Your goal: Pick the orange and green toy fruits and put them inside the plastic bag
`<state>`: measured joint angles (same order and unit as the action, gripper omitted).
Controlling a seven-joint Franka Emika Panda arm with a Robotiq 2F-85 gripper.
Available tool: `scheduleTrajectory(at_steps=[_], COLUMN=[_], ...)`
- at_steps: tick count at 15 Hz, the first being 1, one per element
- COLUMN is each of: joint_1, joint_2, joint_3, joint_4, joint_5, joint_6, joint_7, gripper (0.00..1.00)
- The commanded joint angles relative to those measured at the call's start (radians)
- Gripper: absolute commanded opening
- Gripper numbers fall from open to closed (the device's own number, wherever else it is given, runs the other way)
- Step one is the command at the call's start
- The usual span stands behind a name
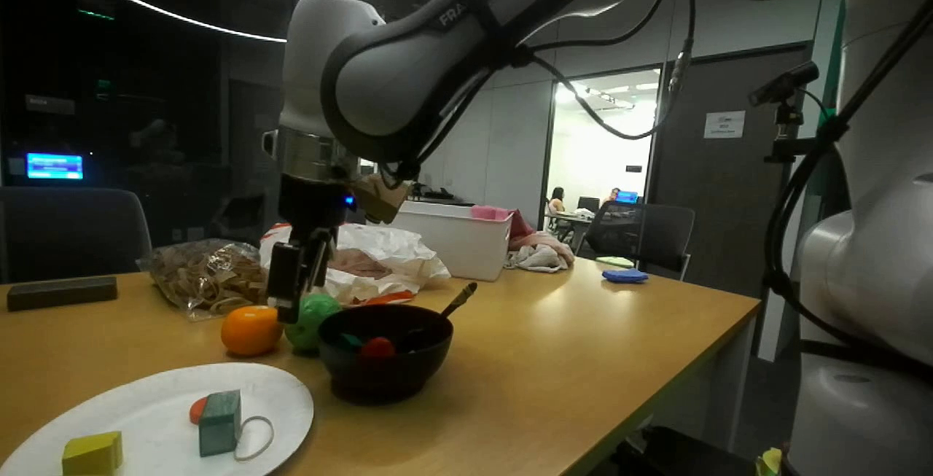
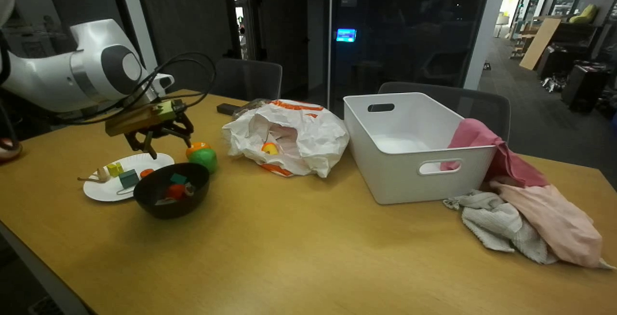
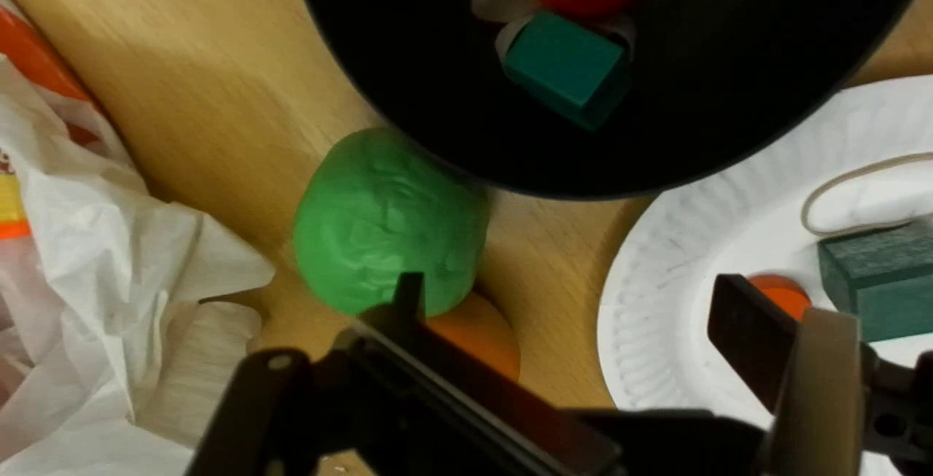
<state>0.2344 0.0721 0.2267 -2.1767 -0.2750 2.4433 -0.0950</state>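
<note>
The orange toy fruit (image 1: 251, 330) and the green toy fruit (image 1: 313, 319) lie side by side on the table, beside the black bowl, in both exterior views (image 2: 196, 147) (image 2: 205, 159). In the wrist view the green fruit (image 3: 386, 221) is in plain sight and the orange fruit (image 3: 481, 337) is partly hidden by a finger. The white plastic bag (image 2: 318, 141) with orange print lies with its opening showing a yellow and orange toy (image 2: 270, 148) inside. My gripper (image 3: 568, 294) is open and empty, pointing down above the fruits and the plate edge; it also shows in an exterior view (image 2: 171, 150).
The black bowl (image 2: 171, 204) holds a red ball, a teal block and bands. A white plate (image 1: 284, 396) holds blocks and a band. A white bin (image 2: 409, 180) with cloths (image 2: 554, 218) stands beyond the bag. A clear bag of brown bands (image 1: 211, 275) lies behind the fruits.
</note>
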Motion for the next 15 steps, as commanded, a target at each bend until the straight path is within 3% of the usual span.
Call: scheduleTrajectory(at_steps=[1,6,9,10,11,14,15], joint_1=[-0.007,-0.01,-0.02,-0.023,-0.026,-0.024,-0.024], joint_2=[0.084,0.162,0.188,0.193,0.198,0.199,0.198], joint_3=[-0.023,-0.07,-0.07,-0.071,-0.068,-0.069,-0.068], joint_4=[0.08,0.137,0.153,0.151,0.152,0.153,0.153], joint_5=[-0.08,-0.155,-0.09,-0.087,-0.078,-0.086,-0.085], joint_6=[0.042,0.065,0.035,0.048,0.055,0.068,0.066], joint_7=[0.011,0.005,-0.019,-0.03,-0.045,-0.055,-0.061], gripper=[1.0,1.0,1.0,0.75,0.74,0.53,0.53])
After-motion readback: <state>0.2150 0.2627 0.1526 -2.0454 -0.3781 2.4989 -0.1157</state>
